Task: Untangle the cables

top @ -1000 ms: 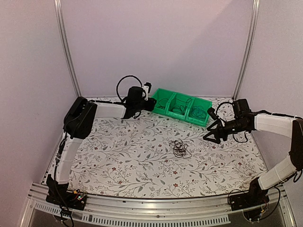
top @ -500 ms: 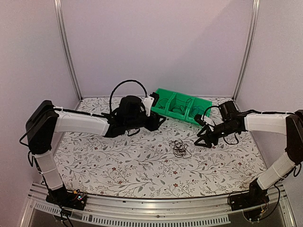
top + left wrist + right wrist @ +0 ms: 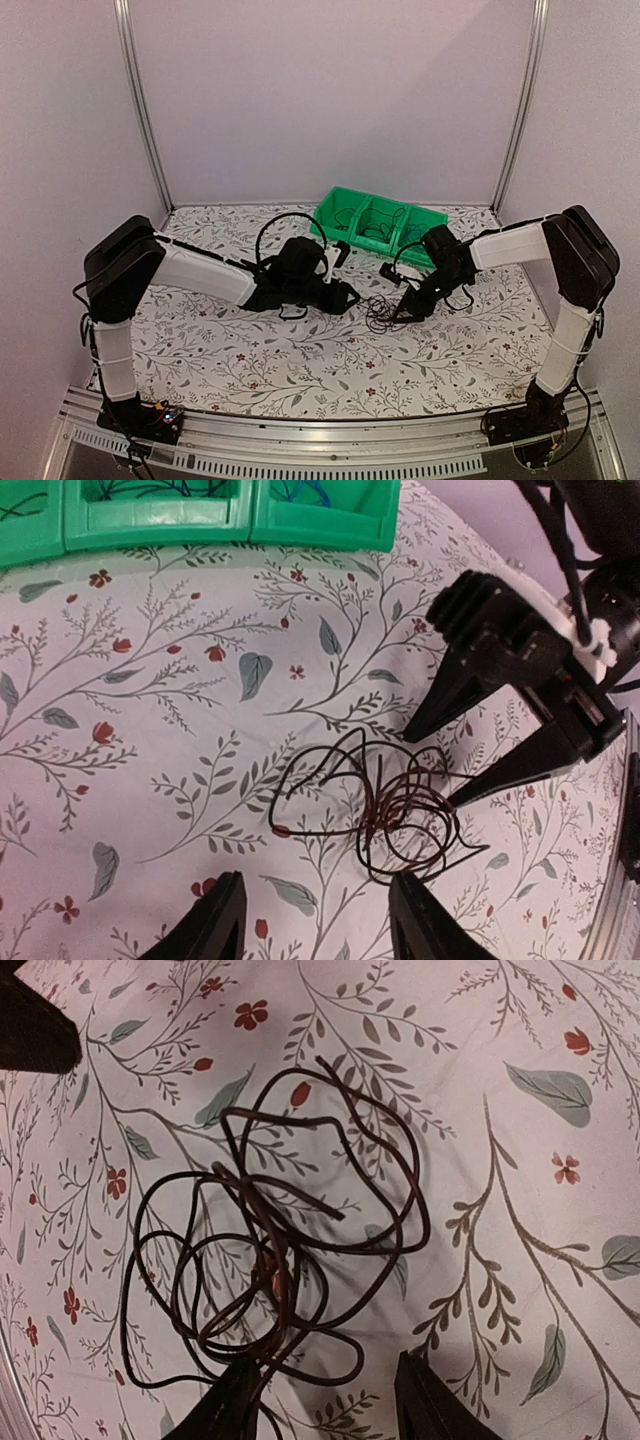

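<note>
Cables (image 3: 385, 815) lie tangled between left claw (image 3: 316, 895) and right claw (image 3: 428, 770), both open.

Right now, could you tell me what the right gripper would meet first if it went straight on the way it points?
The right gripper would most likely meet the cables first: the dark tangle lies just ahead of its open fingertips, with the tablecloth right beneath.

left arm (image 3: 200, 275) and right arm (image 3: 505, 243) stretched inward, low, both jaws parted
</note>
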